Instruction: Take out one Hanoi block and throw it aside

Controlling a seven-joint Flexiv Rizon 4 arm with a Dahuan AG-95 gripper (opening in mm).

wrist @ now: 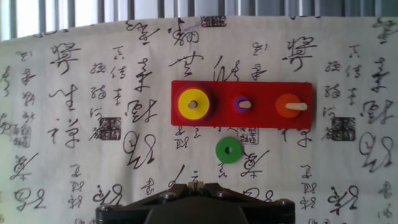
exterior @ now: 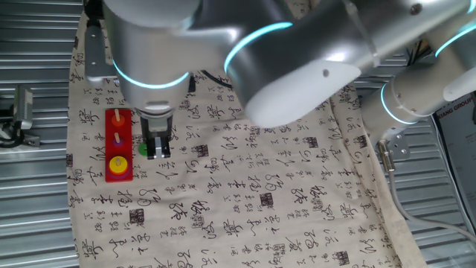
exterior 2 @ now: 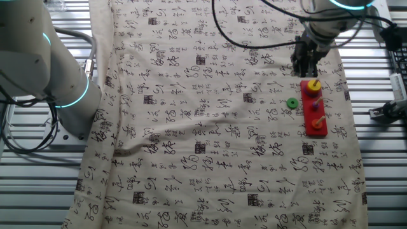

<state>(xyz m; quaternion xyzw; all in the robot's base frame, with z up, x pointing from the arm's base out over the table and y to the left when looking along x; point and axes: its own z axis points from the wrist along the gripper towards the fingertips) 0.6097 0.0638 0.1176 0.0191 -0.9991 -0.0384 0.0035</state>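
The yellow Hanoi block (wrist: 193,104) lies on the left peg of a red base (wrist: 261,121), on top of a purple ring. It also shows in one fixed view (exterior: 117,164) and in the other fixed view (exterior 2: 313,84). A small purple ring (wrist: 241,104) sits on the middle peg and an orange ring (wrist: 288,106) on the right peg. A green ring (wrist: 229,150) lies flat on the cloth beside the base. My gripper (exterior: 158,155) hangs above the cloth next to the green ring (exterior: 143,148), beside the base. Its fingers look shut and empty.
A cloth printed with black characters (exterior: 282,201) covers the table and hangs toward the ribbed metal surface (exterior: 37,208) around it. The arm's large links (exterior: 297,67) pass over the far side. Cables and fittings (exterior 2: 388,108) lie near the table's edge.
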